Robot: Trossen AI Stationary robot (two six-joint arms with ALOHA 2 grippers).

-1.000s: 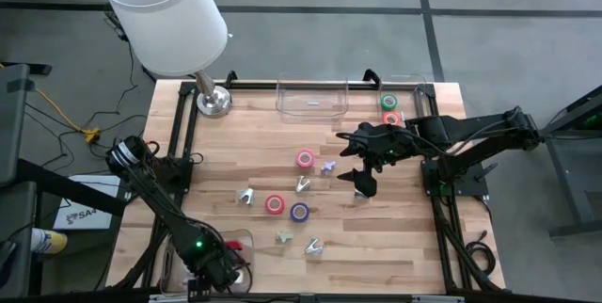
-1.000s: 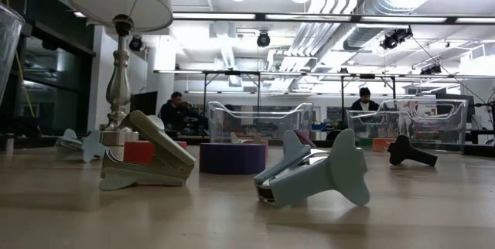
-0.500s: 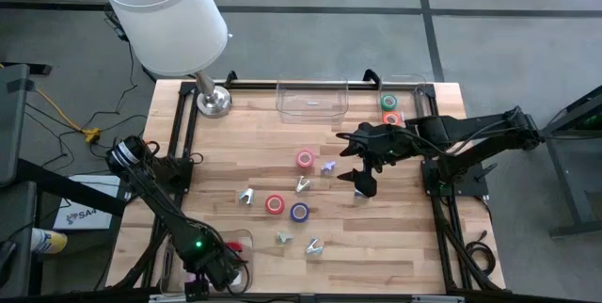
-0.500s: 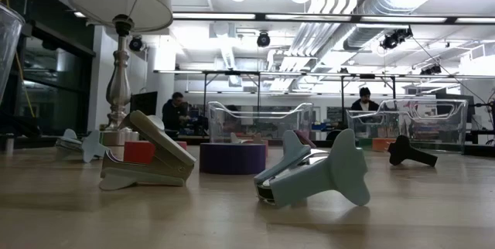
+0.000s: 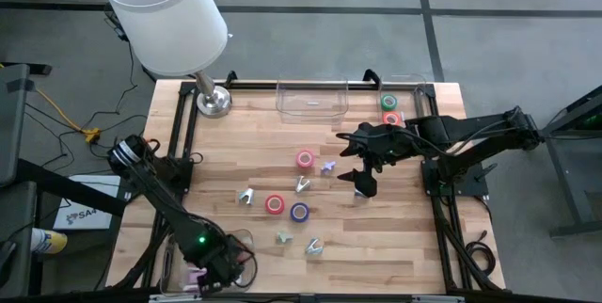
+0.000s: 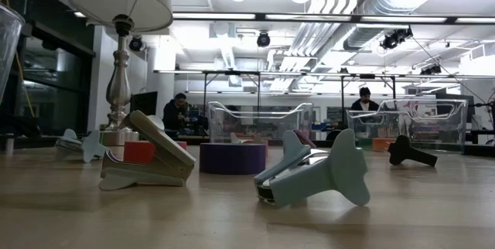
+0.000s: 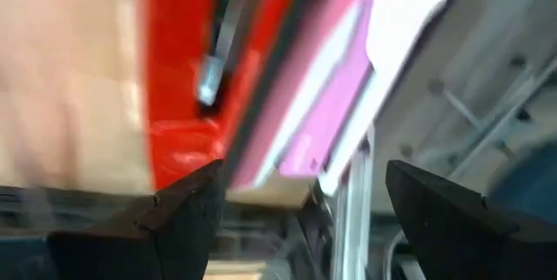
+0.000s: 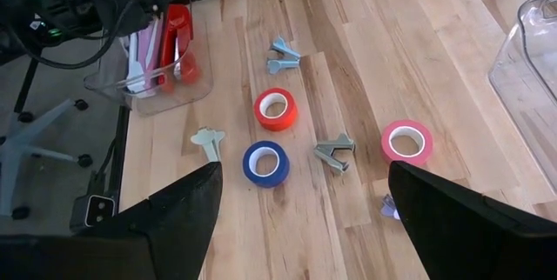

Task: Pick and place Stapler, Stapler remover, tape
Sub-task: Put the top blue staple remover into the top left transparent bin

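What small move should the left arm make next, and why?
Probably lift the left gripper straight up from the clear bin at the table's near left corner. Its fingers are open, and the pink stapler and red stapler lie in the bin, apparently released.

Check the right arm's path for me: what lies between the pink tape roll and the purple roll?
In the high view, a staple remover lies between the pink tape roll and the purple roll.

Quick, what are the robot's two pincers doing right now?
Left pincer: open, over the bin at the table's near-left corner, holding nothing.
Right pincer: open, empty, above the table's middle.
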